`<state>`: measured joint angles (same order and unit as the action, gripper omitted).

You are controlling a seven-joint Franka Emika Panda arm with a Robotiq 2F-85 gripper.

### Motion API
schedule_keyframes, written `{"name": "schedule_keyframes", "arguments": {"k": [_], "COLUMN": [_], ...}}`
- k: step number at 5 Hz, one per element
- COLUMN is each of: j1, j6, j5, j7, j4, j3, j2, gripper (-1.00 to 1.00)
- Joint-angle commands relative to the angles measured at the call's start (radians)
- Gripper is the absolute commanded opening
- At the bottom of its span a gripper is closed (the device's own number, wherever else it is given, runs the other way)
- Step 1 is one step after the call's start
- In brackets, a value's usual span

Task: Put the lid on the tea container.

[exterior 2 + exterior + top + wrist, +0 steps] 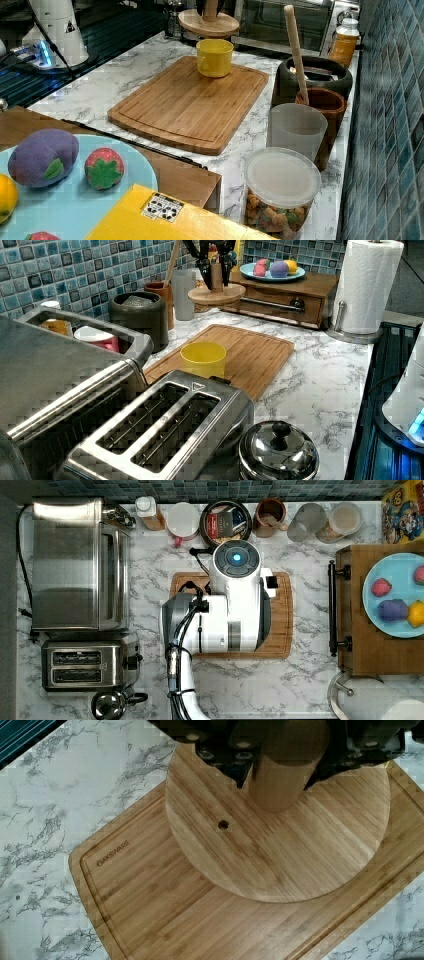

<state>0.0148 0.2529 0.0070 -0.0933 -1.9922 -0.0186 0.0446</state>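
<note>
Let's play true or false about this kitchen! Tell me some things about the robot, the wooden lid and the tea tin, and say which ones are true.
1. The gripper holds the round wooden lid by its knob. True.
2. The lid already sits on the tea container. False: the tin is open, packets showing, and the lid hangs in the air above the cutting board.
3. A yellow cup stands on the cutting board. True.
4. The blue plate holds tea packets. False: it holds toy fruit.
5. A wooden stick stands in the brown cup beside the tea container. True.
</note>
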Motion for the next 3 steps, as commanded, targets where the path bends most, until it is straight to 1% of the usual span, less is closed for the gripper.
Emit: {"name": "schedule_keyframes", "arguments": {"k": [1,2,3], "j1": [-0.003,-0.010,-0.039], "j6": [0.000,0.152,0.240], "j5": [0.000,0.017,0.040], "j7": [0.000,0.046,0.013], "j4": [0.000,-0.080,-0.092], "j3": [0.007,-0.001,0.021], "j2": [0.000,-0.066,-0.085], "gripper": [-1.00,-1.00,-1.00]}}
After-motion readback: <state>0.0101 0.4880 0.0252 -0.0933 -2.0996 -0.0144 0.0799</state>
